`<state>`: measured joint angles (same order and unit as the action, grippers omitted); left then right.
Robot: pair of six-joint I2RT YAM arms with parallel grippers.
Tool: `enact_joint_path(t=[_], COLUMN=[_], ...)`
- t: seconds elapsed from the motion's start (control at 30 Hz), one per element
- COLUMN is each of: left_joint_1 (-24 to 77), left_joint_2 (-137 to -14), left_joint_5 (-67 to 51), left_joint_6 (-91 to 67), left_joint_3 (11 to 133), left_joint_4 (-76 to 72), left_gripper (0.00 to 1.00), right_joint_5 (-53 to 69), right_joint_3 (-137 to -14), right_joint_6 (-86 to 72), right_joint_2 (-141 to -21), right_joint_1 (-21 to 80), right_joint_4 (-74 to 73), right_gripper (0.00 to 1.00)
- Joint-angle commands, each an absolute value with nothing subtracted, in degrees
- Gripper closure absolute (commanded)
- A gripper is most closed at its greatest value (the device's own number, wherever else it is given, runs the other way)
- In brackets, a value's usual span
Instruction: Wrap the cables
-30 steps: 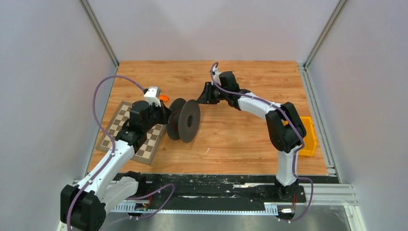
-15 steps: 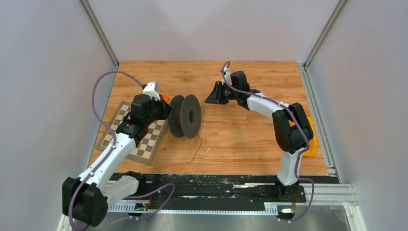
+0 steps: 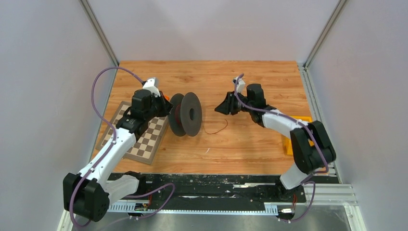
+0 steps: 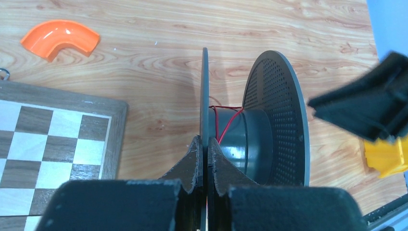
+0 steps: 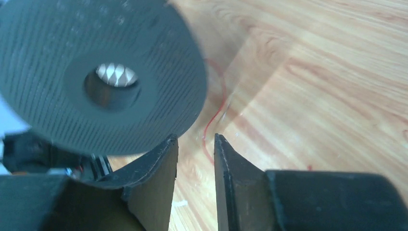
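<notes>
The black spool point(image 3: 185, 114) is held up, tilted, over the wooden table point(image 3: 250, 77). The left gripper point(image 4: 204, 144) is pinched tight on the thin rim of its left flange. A few turns of the thin red cable point(image 4: 222, 120) cross the hub, and a loose tail curls over bare wood right of the spool. The right gripper point(image 5: 195, 139) hangs right of the spool, fingers a narrow gap apart with nothing between them. A chessboard point(image 3: 134, 132) edge lies just left of the spool, an orange curved piece point(image 4: 60, 37) behind-left, a yellow bin point(image 3: 287, 143) far right. Bare wood lies behind and before the spool.
</notes>
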<state>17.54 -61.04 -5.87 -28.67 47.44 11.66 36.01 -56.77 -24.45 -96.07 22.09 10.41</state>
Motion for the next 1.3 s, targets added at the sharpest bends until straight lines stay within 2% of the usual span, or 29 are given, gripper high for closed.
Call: enact_joint_path(t=[0.0, 0.1, 0.17, 0.27, 0.4, 0.63, 0.93, 1.27], left_joint_1=[16.8, 16.49, 16.11, 15.46, 15.35, 15.35, 15.44, 15.45], left_joint_2=[-62.43, -63.1, -63.26, -63.32, -62.95, -61.97, -61.69, -61.08], left_joint_5=[-5.06, -4.61, -3.62, -2.8, -3.09, -2.51, -2.14, -1.21], left_joint_6=[-32.75, -34.4, -35.94, -38.08, -38.83, -40.17, -42.58, -43.94], left_joint_3=[50.98, 50.09, 49.42, 48.8, 48.59, 46.25, 45.36, 44.84], left_joint_4=[10.02, 9.36, 8.94, 8.41, 8.33, 7.83, 7.39, 7.04], left_gripper=[1.0, 1.0, 1.0, 1.0, 1.0, 1.0, 1.0, 1.0], right_joint_5=[35.96, 26.61, 17.39, 2.59, -5.08, -4.84, -12.29, -11.45], right_joint_3=[-44.21, -39.41, -37.84, -38.92, -42.16, -46.35, -52.04, -51.73], right_joint_6=[-10.67, -9.79, -19.66, -35.62, -44.15, -49.69, -41.98, -39.7], right_joint_2=[-85.11, -82.38, -81.72, -82.99, -85.97, -94.82, -102.68, -104.68], right_joint_1=[27.24, 31.67, 32.7, 33.64, 33.1, 31.94, 31.65, 33.41], right_joint_4=[27.74, 27.84, 26.23, 16.27, 10.61, 10.03, 6.92, 6.86], right_gripper=[0.66, 0.65, 0.65, 0.65, 0.6, 0.58, 0.66, 0.75])
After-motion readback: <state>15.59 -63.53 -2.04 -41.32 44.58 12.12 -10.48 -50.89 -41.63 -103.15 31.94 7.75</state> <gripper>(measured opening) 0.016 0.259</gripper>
